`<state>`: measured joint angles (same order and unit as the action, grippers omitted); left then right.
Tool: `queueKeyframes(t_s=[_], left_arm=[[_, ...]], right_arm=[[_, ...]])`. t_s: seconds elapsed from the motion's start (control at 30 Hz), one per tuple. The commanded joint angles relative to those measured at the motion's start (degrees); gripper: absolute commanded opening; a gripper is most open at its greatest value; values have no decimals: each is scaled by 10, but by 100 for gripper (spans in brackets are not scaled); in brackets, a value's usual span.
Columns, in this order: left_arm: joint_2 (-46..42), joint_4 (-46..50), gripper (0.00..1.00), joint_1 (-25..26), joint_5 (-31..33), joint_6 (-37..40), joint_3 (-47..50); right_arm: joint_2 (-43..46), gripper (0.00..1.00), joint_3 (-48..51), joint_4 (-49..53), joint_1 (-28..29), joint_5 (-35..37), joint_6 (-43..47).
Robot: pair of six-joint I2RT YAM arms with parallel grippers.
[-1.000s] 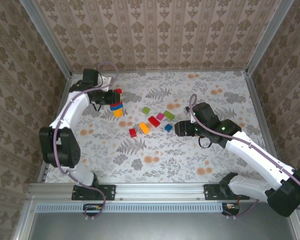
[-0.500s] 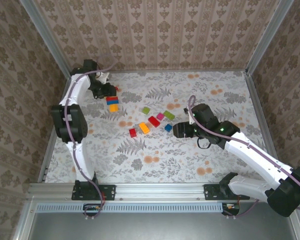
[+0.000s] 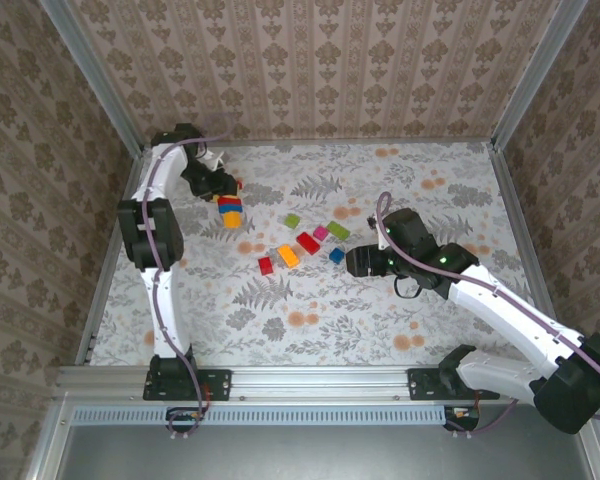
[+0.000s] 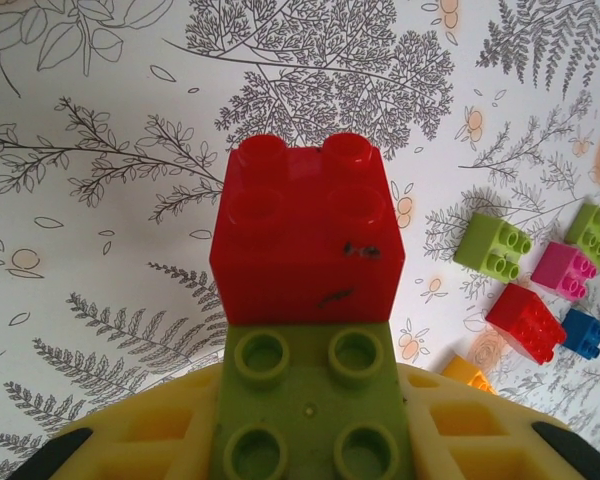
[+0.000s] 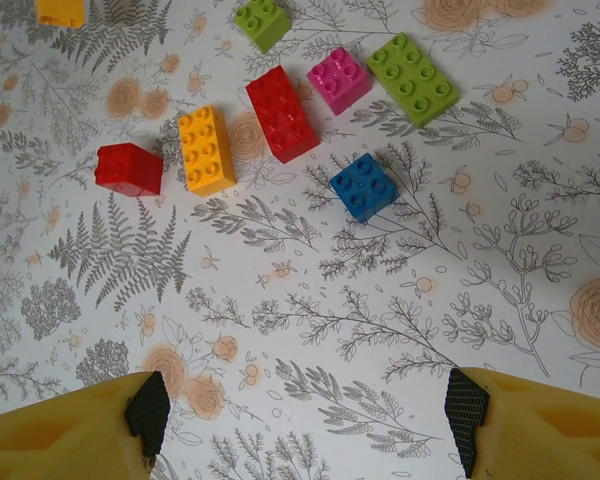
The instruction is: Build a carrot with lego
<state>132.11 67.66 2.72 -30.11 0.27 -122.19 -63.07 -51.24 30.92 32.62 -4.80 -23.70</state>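
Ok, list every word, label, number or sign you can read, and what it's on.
No readable text.
On the red brick: dark scuffs, not letters.
Studs of the green brick: no legible lettering.
On the table: fern and flower print only.

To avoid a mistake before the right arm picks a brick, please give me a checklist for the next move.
1. Right end effector open: ok.
2. Small blue square plastic brick lying apart from its neighbours: ok.
3. Left end effector shut on the light green square plastic brick joined to a red square plastic brick: ok.
4. Red and green bricks fully pressed together: cannot tell.
5. Left arm and right arm apart in the top view: ok.
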Motion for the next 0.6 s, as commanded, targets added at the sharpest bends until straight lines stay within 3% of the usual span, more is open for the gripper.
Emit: queueKeyframes(t_s=[0.0, 0.57], left_arm=[[13, 23, 28, -7, -25, 11, -18], [44, 24, 34, -7, -15, 9, -23]], right_arm=[[-3, 76, 7, -16, -3, -9, 10], [1, 76, 15, -16, -4, -9, 10]])
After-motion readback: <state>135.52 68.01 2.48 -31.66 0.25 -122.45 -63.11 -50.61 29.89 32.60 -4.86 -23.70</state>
